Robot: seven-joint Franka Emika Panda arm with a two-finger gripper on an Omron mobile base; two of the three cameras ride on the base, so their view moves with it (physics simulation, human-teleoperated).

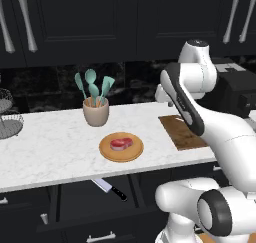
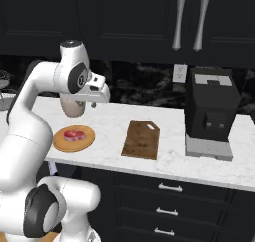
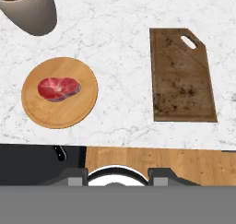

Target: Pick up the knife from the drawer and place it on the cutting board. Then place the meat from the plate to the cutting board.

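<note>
The knife (image 1: 109, 187), silver blade and black handle, lies in the pulled-out black drawer (image 1: 75, 207) under the counter; the end of its handle (image 3: 60, 153) shows in the hand view. On the tan plate (image 1: 107, 152) rests the red meat (image 1: 121, 143). The dark brown cutting board (image 1: 182, 132) lies bare to the plate's right. My gripper (image 2: 92, 104) hangs high above the counter between plate and board, open, with nothing between its fingers (image 3: 77, 175). Looking down from the hand, I see the meat (image 3: 57, 88), the plate (image 3: 69, 112) and the board (image 3: 182, 78).
A beige holder with teal utensils (image 1: 96, 112) stands behind the plate. A black coffee machine (image 2: 211, 111) sits at the counter's right end, a wire basket (image 1: 7, 119) at the far left. Dark cabinets hang above.
</note>
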